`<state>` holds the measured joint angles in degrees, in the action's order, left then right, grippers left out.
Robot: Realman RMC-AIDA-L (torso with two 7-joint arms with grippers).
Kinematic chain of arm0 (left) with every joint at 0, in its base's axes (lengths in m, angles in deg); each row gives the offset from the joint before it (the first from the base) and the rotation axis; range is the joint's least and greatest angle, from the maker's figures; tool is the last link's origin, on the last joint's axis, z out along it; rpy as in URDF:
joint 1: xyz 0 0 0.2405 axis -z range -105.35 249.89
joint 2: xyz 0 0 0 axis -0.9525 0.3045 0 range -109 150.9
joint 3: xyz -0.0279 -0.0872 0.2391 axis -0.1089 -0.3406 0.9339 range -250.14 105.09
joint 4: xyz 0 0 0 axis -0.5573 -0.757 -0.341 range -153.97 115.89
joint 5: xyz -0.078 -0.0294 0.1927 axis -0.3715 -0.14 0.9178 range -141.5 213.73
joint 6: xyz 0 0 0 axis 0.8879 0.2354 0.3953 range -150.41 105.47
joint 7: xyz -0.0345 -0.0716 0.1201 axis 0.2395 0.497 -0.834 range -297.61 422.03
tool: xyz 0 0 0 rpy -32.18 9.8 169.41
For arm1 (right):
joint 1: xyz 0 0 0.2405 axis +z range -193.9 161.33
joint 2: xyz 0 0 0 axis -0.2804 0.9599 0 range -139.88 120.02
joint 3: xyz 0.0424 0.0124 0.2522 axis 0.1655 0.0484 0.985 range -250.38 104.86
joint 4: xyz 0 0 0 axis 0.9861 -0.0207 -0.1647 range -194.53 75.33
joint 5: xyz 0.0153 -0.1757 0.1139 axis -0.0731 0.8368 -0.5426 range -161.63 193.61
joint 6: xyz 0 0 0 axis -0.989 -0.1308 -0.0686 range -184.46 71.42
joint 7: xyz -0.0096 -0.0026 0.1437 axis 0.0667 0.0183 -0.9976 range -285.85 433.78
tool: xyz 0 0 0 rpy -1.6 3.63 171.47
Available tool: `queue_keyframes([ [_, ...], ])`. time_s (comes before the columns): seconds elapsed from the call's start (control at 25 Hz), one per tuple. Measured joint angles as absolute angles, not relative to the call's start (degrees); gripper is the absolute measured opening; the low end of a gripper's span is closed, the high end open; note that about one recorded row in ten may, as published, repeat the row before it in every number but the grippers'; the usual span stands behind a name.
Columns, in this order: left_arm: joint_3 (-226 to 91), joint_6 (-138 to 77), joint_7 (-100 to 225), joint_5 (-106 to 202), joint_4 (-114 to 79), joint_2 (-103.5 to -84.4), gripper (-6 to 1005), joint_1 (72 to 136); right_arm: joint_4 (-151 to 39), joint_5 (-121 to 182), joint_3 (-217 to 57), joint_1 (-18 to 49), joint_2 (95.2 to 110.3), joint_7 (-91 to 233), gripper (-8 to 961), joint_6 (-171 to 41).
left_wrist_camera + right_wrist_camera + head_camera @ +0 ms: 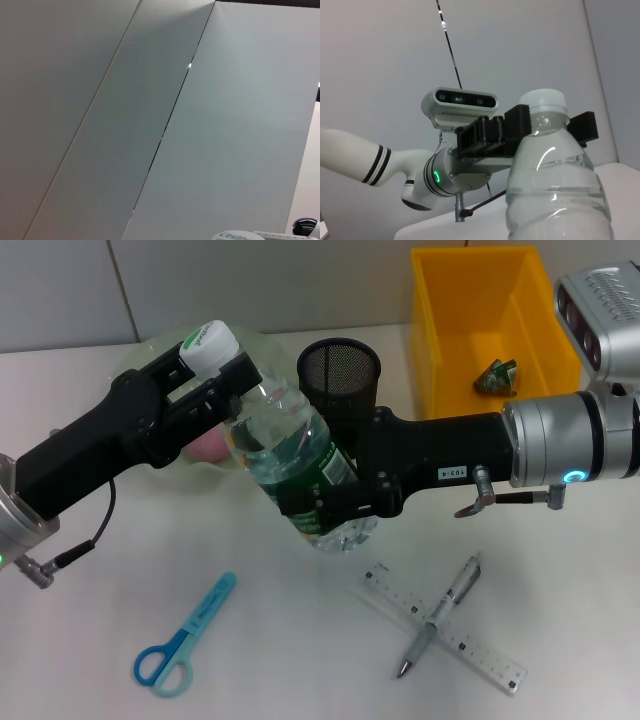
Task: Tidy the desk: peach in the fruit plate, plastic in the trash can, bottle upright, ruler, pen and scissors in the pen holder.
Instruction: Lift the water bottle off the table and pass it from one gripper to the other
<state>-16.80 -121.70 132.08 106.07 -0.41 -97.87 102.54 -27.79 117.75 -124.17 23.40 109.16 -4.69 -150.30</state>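
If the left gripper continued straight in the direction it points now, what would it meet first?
Likely the black mesh pen holder. The left gripper, shut on the bottle at its neck, points that way; depth is unclear, so it might pass above it.

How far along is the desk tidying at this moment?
Done: the peach lies in the fruit plate and the plastic in the trash can. In hand: the left gripper and right gripper hold the bottle, tilted. Left: scissors, ruler, pen, outside the pen holder.

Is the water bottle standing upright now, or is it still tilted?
Tilted. In the head view the bottle leans, its white cap up toward the left gripper at the neck, while the right gripper grips its lower body.
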Motion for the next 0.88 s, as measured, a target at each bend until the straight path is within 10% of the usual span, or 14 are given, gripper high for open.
queue_keyframes([
  [0.88, -16.8, -121.6, 132.0, 106.1, -0.4, -97.87, 493, 102.9, -28.1, 117.8, -124.1, 23.5, 109.16, -4.2, 769, -150.1],
])
